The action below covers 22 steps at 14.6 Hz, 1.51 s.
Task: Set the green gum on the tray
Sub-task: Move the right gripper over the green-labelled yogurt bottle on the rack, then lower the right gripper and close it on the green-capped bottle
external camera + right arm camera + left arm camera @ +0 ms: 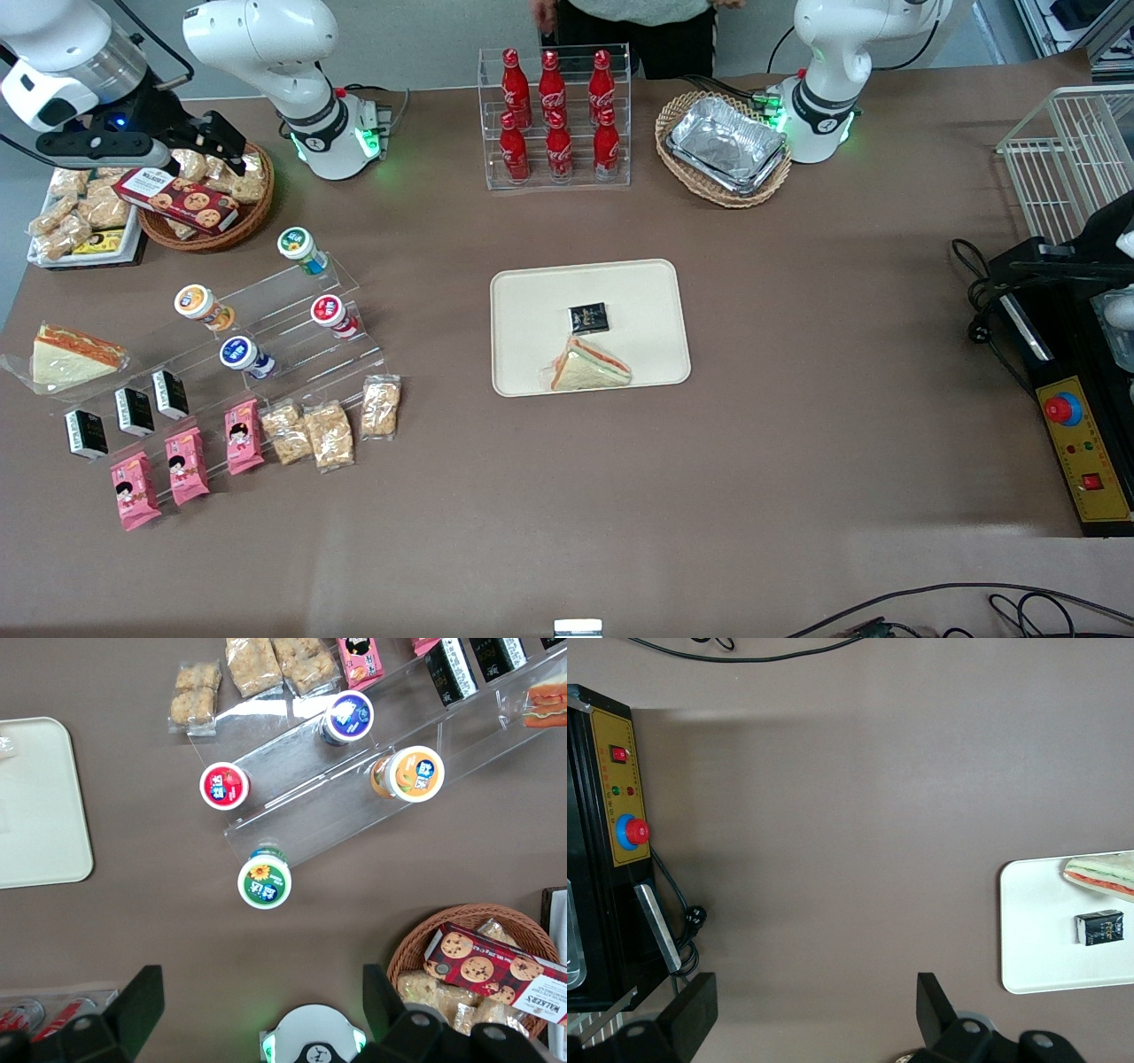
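So the green gum (pixel 301 247) is parked upright on the top step of the clear riser (pixel 292 328), farther from the front camera than the red-lid bottle (pixel 330 314). The tray (pixel 532 301) is well apart, already loaded with a sandwich (pixel 588 367). The gripper (pixel 257 1010) is held wide open, empty, above the cookie basket (pixel 208 232).

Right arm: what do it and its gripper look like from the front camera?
The right arm has glossy white rounded shells with black joint rings, a green light at its base and black cables nearby. The gripper, above the snack basket, is black with two angular fingers and a blue light.
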### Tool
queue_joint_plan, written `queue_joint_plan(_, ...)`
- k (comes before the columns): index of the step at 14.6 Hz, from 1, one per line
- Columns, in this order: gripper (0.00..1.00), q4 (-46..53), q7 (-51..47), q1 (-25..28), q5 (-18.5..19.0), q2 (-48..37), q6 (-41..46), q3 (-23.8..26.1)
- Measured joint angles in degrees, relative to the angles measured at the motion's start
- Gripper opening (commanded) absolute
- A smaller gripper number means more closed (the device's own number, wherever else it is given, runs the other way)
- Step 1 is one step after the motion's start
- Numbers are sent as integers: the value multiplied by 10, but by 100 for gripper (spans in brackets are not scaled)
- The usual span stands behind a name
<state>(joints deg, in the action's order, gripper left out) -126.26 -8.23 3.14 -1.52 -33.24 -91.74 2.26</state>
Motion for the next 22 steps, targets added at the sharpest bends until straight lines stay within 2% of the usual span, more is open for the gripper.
queue_joint_plan(5, 100, -48, 0, 4, 0, -4, -48, 12)
queue_joint_plan(16, 100, -228, 0, 8, -2, -3, -252, 11)
queue_joint_plan(22, 100, -277, 0, 8, -3, 5, -318, 9)
